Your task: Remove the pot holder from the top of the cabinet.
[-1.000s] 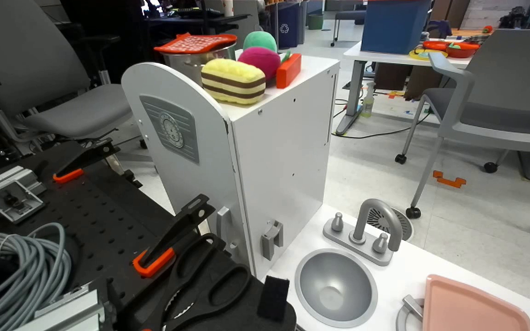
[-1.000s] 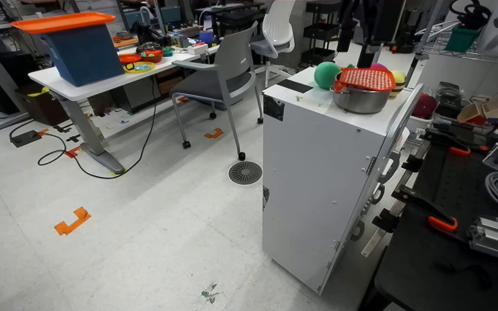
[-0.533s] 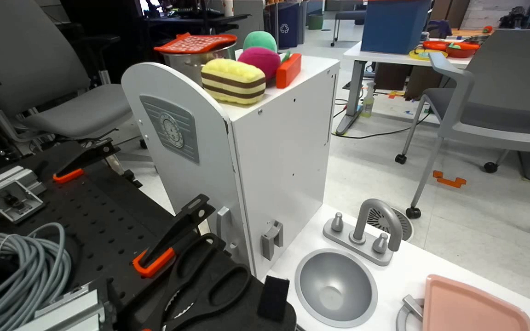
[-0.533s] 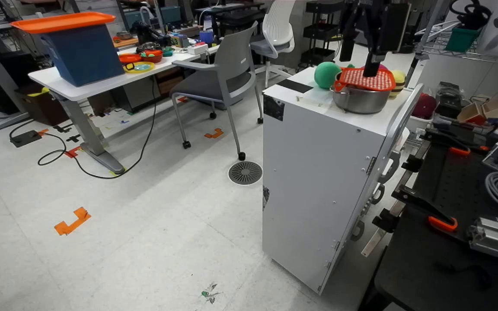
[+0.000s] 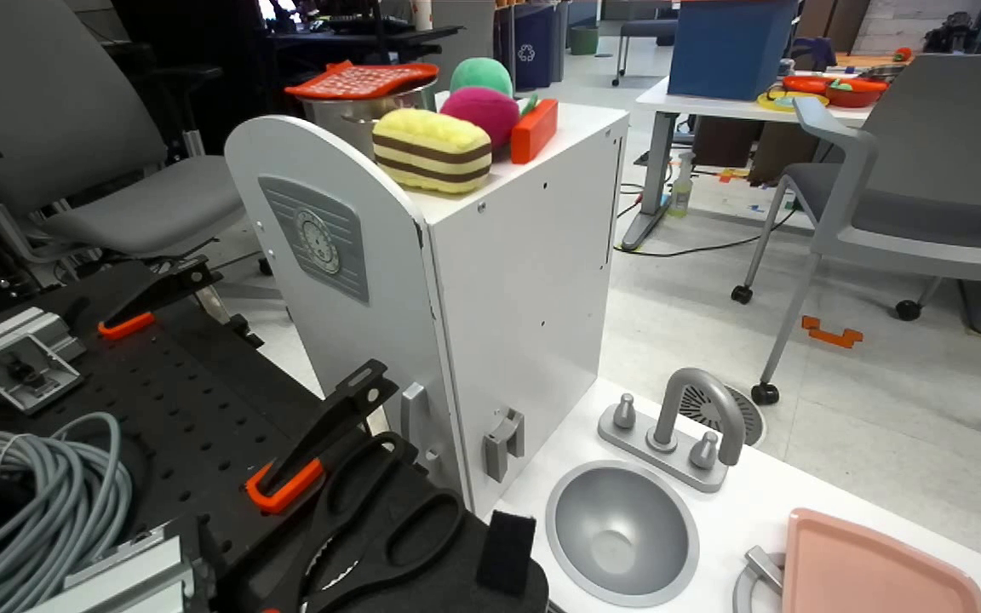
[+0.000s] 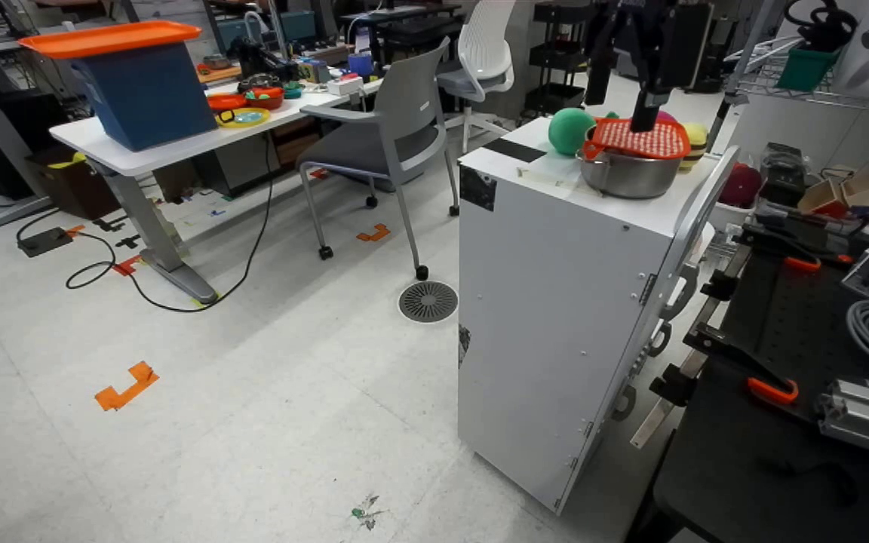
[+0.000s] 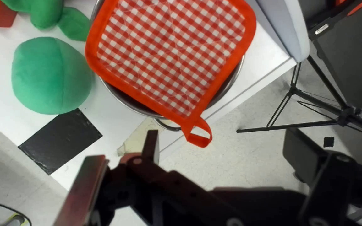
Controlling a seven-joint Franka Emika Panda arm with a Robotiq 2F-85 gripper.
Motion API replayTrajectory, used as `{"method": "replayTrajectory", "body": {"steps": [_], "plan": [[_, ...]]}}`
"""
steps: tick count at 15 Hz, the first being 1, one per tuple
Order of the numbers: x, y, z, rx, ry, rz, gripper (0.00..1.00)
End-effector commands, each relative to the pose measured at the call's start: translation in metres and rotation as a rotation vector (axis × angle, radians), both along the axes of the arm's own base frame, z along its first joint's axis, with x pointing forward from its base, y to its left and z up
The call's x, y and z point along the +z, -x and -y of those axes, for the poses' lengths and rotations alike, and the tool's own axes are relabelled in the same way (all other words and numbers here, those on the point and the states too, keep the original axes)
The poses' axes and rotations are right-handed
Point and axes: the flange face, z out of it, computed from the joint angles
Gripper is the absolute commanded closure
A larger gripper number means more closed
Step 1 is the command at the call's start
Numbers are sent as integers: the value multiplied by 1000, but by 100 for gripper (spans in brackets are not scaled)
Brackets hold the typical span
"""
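The pot holder, a red-and-white checked pad with a red-orange border, lies across the top of a metal pot (image 7: 130, 105) in the wrist view (image 7: 171, 50). It shows in both exterior views (image 5: 363, 83) (image 6: 664, 143). Its corner loop sticks out past the pot rim. The pot stands on the white cabinet (image 5: 524, 281), also in an exterior view (image 6: 548, 302). My gripper (image 7: 222, 136) is open and empty, with the loop between its fingers in the picture but apart from them. In an exterior view the gripper (image 6: 620, 111) hangs over the pot holder; whether a finger touches it is unclear.
A green ball (image 7: 52, 75), a pink ball (image 5: 482, 115), a yellow-and-maroon block (image 5: 431, 151) and an orange block (image 5: 533, 132) sit around the pot. The cabinet's rounded panel (image 5: 329, 170) rises at one edge. A faucet (image 5: 695, 400) stands lower down beside it.
In an exterior view my gripper has come down toward the pot holder. The pot holder and the other objects have not moved.
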Motion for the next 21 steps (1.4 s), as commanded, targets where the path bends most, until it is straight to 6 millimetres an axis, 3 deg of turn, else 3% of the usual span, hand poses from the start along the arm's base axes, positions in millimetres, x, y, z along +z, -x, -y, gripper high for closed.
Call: {"method": "replayTrajectory", "body": {"steps": [1, 8, 9, 16, 21], "plan": [[5, -6, -1, 64, 21, 14, 0], [14, 0, -2, 114, 1, 9, 0], [3, -1, -1, 75, 17, 6, 0], [5, -1, -2, 93, 15, 10, 0], [-2, 4, 16, 47, -3, -8, 0]]}}
